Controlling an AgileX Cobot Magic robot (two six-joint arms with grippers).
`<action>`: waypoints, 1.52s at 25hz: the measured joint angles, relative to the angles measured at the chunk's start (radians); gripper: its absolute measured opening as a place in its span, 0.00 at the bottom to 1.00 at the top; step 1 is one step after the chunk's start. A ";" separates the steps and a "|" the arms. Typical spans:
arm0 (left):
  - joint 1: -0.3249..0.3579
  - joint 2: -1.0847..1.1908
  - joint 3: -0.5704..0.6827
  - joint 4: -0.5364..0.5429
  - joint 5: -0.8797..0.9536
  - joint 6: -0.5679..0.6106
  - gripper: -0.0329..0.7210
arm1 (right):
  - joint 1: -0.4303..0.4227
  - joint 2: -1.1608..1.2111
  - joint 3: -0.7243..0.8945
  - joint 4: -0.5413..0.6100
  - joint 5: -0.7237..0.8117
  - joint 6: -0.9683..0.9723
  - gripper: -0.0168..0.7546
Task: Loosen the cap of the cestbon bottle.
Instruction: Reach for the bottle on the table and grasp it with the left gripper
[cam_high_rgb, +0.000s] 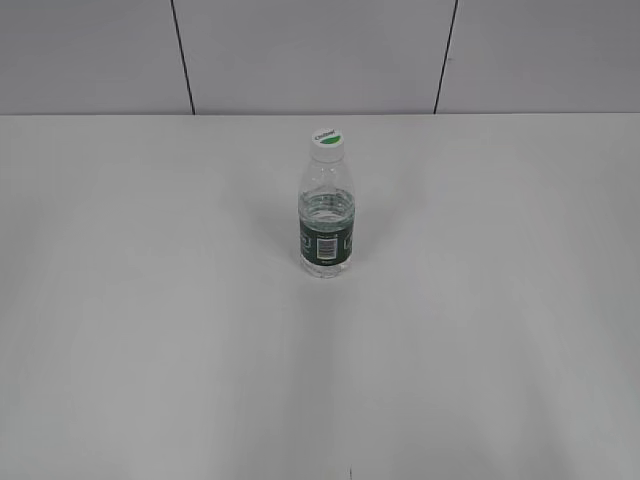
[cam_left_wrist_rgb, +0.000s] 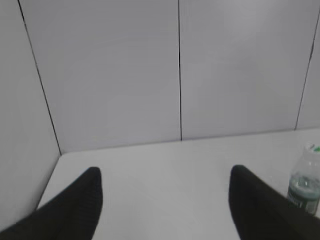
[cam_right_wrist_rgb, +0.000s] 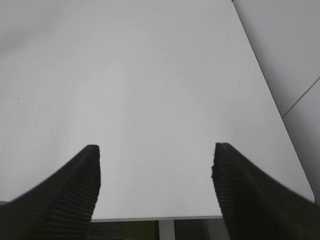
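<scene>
While the exterior and left wrist views show the cap (cam_high_rgb: 327, 137), wrist views show left gripper (cam_left_wrist_rgb: 165, 182) and right gripper (cam_right_wrist_rgb: 156, 161) agape, empty.

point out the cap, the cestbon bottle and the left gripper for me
cap (cam_high_rgb: 327, 137), exterior view, on its white top beside the green mark
cestbon bottle (cam_high_rgb: 326, 240), exterior view, on the dark green label band
left gripper (cam_left_wrist_rgb: 165, 187), left wrist view, midway between its two black fingertips, jaws apart

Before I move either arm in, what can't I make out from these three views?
- Exterior view: lettering on the cap and the cestbon bottle label, too small; neither arm in frame.
- Left wrist view: bottle cut off by the right edge, its base behind a finger.
- Right wrist view: bottle out of frame.
</scene>
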 joint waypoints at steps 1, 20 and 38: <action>0.000 0.034 -0.023 -0.001 -0.030 0.001 0.70 | 0.000 0.000 0.000 0.000 0.000 0.000 0.71; 0.000 0.908 -0.072 -0.005 -0.722 0.045 0.74 | 0.000 0.000 0.000 0.000 0.000 0.000 0.71; 0.000 1.491 -0.072 0.352 -1.485 -0.174 0.74 | 0.000 0.000 0.000 0.000 0.000 0.000 0.71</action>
